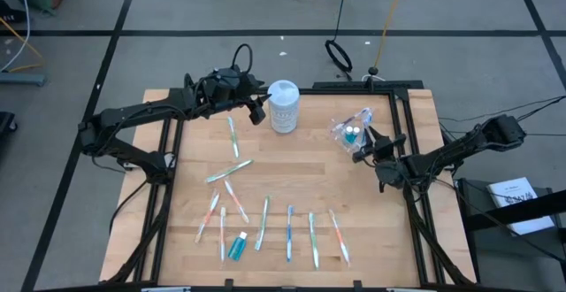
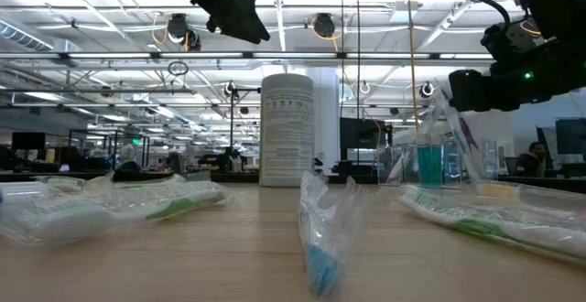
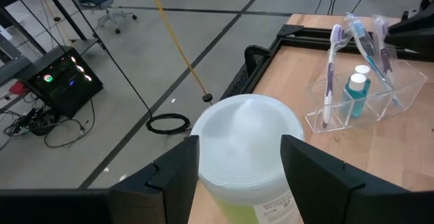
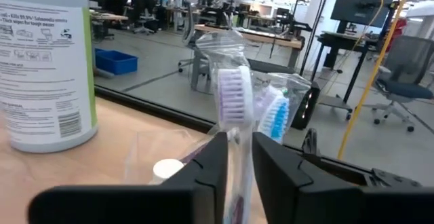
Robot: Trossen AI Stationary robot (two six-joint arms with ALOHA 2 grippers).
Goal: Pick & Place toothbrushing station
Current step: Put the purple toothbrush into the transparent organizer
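The wooden table carries everything, and the tall white canister stands near its far edge, not part of the station itself. The left gripper hovers just beside and above this canister with its jaws wide and nothing between them; it seems only to wait there. Toward the right side stands the clear plastic holder, which already contains two small teal bottles and some wrapped brushes standing upright. The right gripper is at the holder, and its jaws stand narrowly apart around a purple-bristled toothbrush; I judge it is letting this brush go into the holder, so it can lean on the wall. The remaining toothbrushes lie in a loose row near the front edge, with another small teal bottle among them, probably waiting to be collected.
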